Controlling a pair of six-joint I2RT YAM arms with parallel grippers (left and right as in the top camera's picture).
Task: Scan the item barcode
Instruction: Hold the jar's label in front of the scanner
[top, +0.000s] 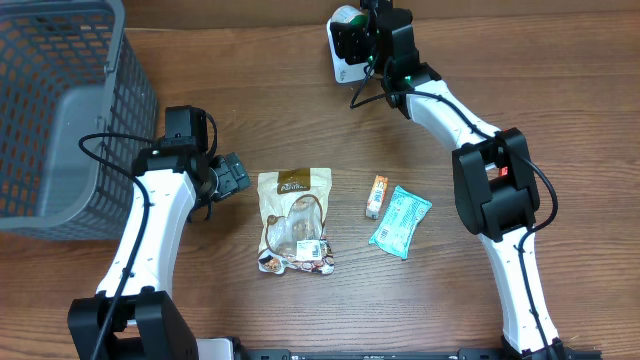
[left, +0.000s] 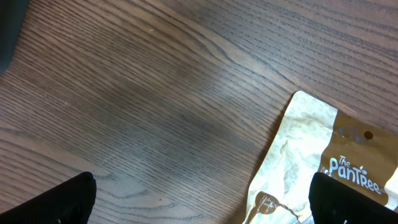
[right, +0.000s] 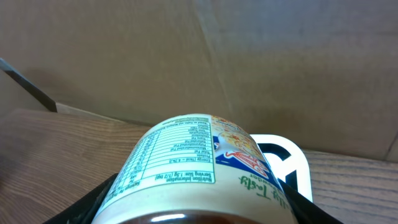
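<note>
The surface (top: 300, 120) is brown wood grain. Taking the overhead view as the clock face, a grey mesh basket (top: 130, 100) sits at ten o'clock, its left and top sides cut off by the edge of the view. Three loose packs lie near the centre. One is a cream pouch (top: 293, 215) with a brown header. At three o'clock from it is a small orange bar (top: 376, 196). Just beside the bar, toward four o'clock, is a teal packet (top: 401, 222), set at a slant.

The left hand (top: 236, 176) hangs low at nine o'clock from the pouch, with its fingers (left: 68, 202) spread wide apart and nothing between them. Its wrist view shows only their dark tips in the bottom corners and the pouch's upper left corner.

The right hand (top: 358, 38) is at twelve o'clock, clamped on one cup (right: 193, 162) lying on its side, with a dark finger against each flank. The cup's nutrition panel faces up. Its lower part is cut off, and no barcode can be made out. Behind the cup, at its two o'clock, is one white scanner (right: 300, 165) with a black marking, partly hidden by the cup. In the overhead view the hand and arm cover most of the cup. A cardboard wall (right: 186, 56) rises behind the surface.
</note>
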